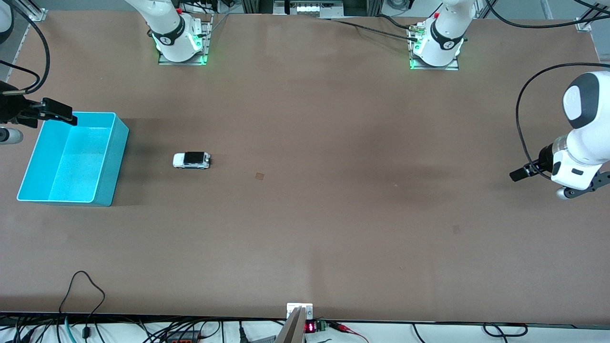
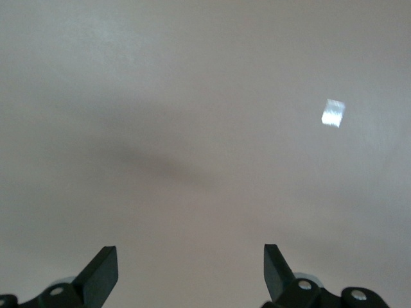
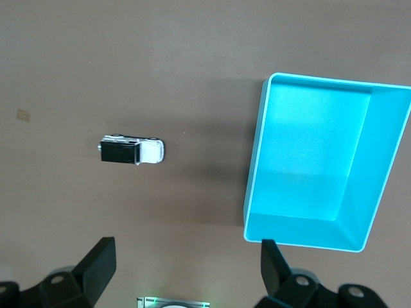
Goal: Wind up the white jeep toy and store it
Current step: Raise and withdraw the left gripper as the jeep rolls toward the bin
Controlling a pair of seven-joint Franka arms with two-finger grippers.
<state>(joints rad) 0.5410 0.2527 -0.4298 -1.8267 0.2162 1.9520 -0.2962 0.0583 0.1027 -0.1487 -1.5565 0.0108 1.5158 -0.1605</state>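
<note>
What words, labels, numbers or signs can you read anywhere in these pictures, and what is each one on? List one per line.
White jeep toy: no lettering shows.
Cyan bin: plain, no label.
Small red display at the table edge nearest the front camera: digits glow, too small to read.
Round marks on the arm bases: too small to read.

The right tool (image 1: 59,112) is cut off by the front view's edge, the cyan bin (image 3: 385,167) by the right wrist view's.
</note>
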